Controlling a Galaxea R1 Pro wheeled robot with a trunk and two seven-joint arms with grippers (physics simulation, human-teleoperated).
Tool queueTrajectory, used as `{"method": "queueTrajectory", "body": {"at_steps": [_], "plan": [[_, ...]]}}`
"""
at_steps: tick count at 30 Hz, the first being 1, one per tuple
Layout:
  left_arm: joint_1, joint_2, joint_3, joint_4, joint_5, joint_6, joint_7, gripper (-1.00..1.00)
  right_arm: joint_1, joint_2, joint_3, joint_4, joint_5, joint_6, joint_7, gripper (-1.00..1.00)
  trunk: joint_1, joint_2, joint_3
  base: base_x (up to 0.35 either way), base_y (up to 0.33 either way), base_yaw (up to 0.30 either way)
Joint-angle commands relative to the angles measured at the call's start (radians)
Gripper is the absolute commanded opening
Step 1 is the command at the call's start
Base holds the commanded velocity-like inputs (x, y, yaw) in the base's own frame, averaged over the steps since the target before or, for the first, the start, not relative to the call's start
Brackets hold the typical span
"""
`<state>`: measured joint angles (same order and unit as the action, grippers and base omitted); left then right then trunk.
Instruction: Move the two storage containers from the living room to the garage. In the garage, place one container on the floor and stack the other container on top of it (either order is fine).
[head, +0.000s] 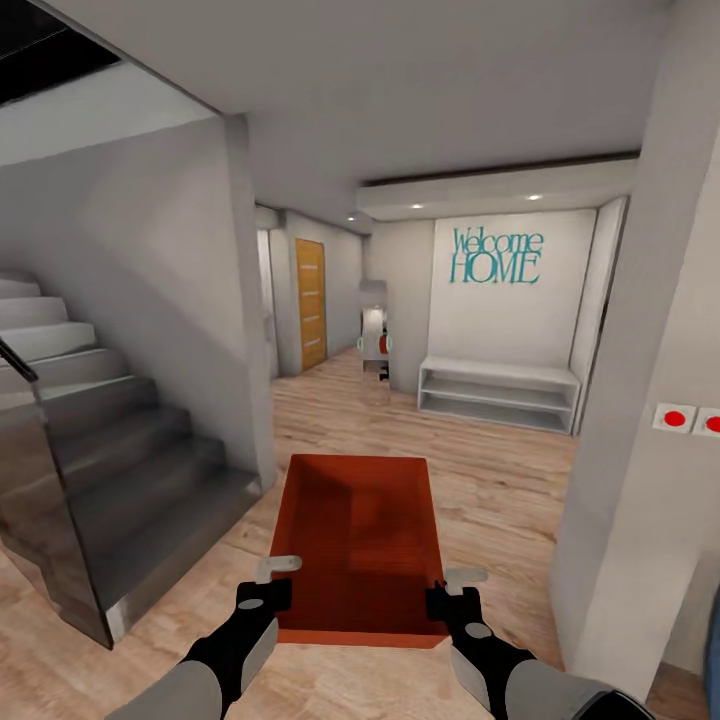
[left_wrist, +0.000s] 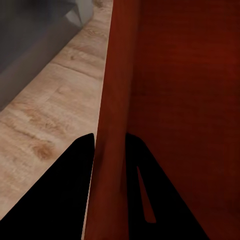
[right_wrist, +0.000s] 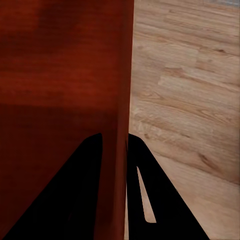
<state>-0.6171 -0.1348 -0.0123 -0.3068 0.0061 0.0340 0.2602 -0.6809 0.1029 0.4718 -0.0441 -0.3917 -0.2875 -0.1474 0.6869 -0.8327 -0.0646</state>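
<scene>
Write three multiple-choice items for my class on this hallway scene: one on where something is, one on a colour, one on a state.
1. Where is the staircase?
A. on the robot's left
B. on its right
C. under the wall lettering

2. What colour is the "Welcome HOME" lettering?
A. orange
B. teal
C. black

3. How is the storage container held?
A. by one gripper only
B. resting on the stairs
C. by both grippers, one on each side wall

Answers: 1 A, the steps rise at the head view's left. 2 B, the letters are teal on a white wall. 3 C, the left gripper and right gripper each have fingers astride a wall, with the wood floor beneath.
</scene>
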Motion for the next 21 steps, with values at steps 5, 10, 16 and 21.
{"method": "queueTrajectory", "body": {"at_steps": [5,10,16,21], "plan": [[-0.001,0.007,0.026,-0.032,-0.018,0.004,0.008,-1.00,0.000,0.000,-0.010,0.001,-0.007,-0.001,0.002,-1.00,0.001,-0.001,-0.002,0.322,0.000,0.000],[-0.001,0.007,0.025,-0.032,-0.018,0.004,0.008,-1.00,0.000,0.000,-0.009,0.001,-0.007,-0.001,0.001,-1.00,0.001,-0.001,-0.002,0.322,0.000,-0.028],[-0.001,0.007,0.026,-0.032,-0.018,0.004,0.008,-1.00,0.000,0.000,-0.009,0.001,-0.007,-0.001,0.001,-1.00,0.001,-0.001,-0.002,0.322,0.000,-0.189],[-0.001,0.007,0.026,-0.032,-0.018,0.004,0.008,-1.00,0.000,0.000,-0.010,0.001,-0.007,-0.001,0.000,-1.00,0.001,-0.001,-0.002,0.322,0.000,-0.041]]}}
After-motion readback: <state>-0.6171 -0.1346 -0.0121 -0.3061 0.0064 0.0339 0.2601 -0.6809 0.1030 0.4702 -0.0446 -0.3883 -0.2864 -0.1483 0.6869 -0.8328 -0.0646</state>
